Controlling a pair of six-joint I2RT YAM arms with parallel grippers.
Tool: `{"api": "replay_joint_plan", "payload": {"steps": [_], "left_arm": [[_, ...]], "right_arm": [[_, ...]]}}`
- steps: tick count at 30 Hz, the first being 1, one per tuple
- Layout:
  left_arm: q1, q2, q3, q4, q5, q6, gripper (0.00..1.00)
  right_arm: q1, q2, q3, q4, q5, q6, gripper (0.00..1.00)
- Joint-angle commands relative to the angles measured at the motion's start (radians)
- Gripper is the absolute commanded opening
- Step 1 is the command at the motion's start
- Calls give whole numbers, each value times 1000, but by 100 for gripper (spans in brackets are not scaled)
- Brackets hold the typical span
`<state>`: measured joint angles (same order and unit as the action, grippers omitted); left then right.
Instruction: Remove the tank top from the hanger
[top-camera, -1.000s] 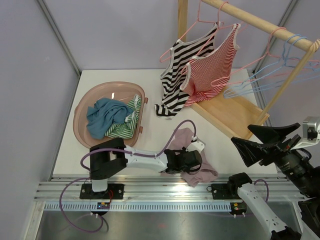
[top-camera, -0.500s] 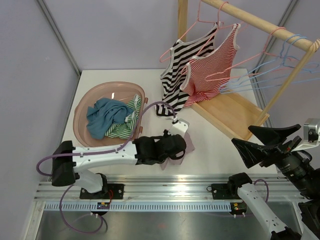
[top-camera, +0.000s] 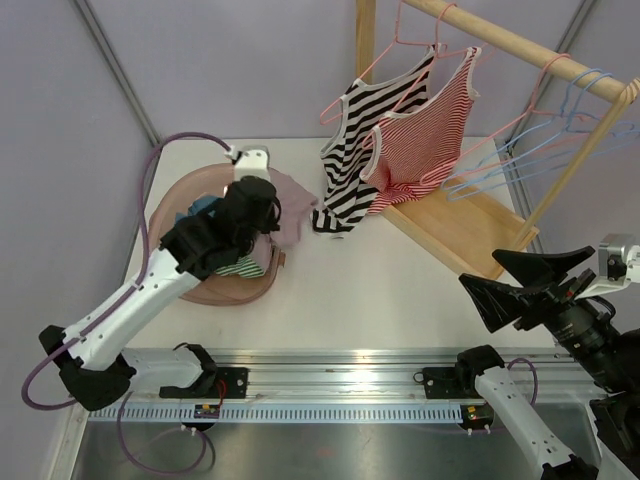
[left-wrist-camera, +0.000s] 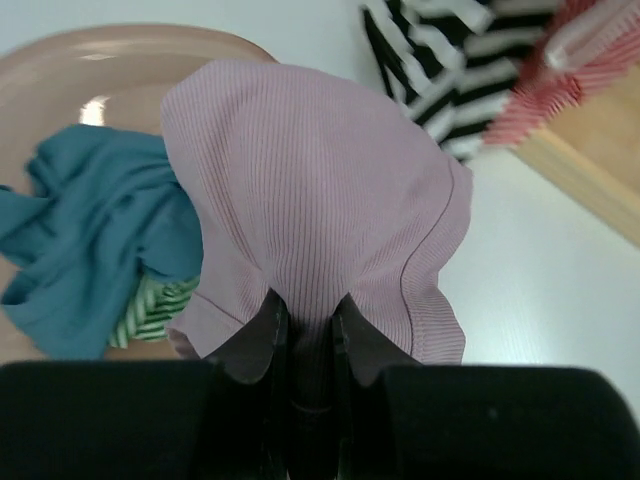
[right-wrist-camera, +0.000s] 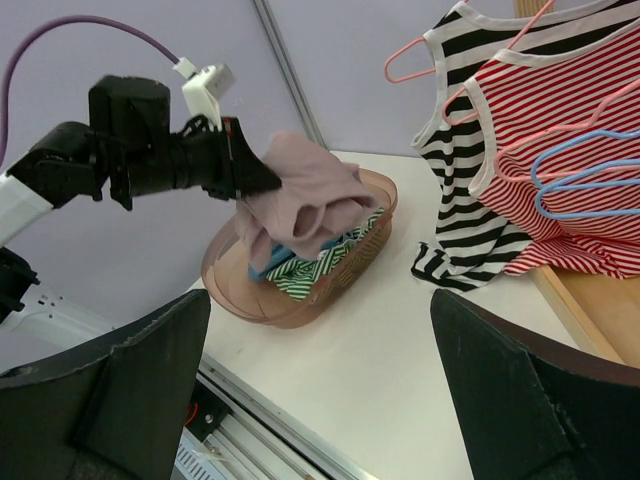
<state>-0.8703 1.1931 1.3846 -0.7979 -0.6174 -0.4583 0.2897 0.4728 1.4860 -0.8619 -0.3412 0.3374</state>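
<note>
My left gripper (left-wrist-camera: 308, 335) pinches a fold of the pink tank top (left-wrist-camera: 310, 190), already off its hanger and draped just ahead of the jaws over the basket (left-wrist-camera: 60, 85), apparently for dropping, while my right gripper (top-camera: 482, 272) hangs spread, well clear.

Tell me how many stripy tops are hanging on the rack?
2: the black-and-white top hangs on the left, the red-and-white top overlaps it on the right. None seems hidden.

The left gripper (left-wrist-camera: 308, 322) pinches the mauve tank top (left-wrist-camera: 310, 190) (2 fingers closed) over the pink basket (left-wrist-camera: 40, 90).
</note>
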Motion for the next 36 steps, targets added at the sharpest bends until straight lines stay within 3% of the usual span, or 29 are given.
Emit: {"api": "replay_joint_plan", "payload": {"steps": [1,5,10,13,14,16,18,21,25,29,36], "left_arm": [[143,-10,105,-27,59,61,0],[380,74,221,-67,146,110,0],[569,248,375,-113,306,144,0],[642,315,465,-165,346,142,42],[657,344,496,-181,347,139,66],[662,347,498,-192,343,139,84],[666,330,487,-198,350,132,95],[666,280,447,-199,369,130,99],[665,159,337,-164,493,150,99],[628,2,176,-106,576,182,99],[541,-315,-110,21,660,173,99]], "right_arm": [[2,3,-15,60,-4,5,100],[0,3,-44,86,-13,14,99],[2,-8,-70,103,-7,15,99],[2,-10,-78,118,22,17,99],[0,-10,-79,129,43,21,100],[2,-2,-82,143,73,29,100],[2,10,-90,176,110,46,99],[2,23,-118,268,116,92,100],[2,87,-133,426,59,166,99],[2,285,15,330,-74,186,99],[2,512,173,296,37,195,99]]}}
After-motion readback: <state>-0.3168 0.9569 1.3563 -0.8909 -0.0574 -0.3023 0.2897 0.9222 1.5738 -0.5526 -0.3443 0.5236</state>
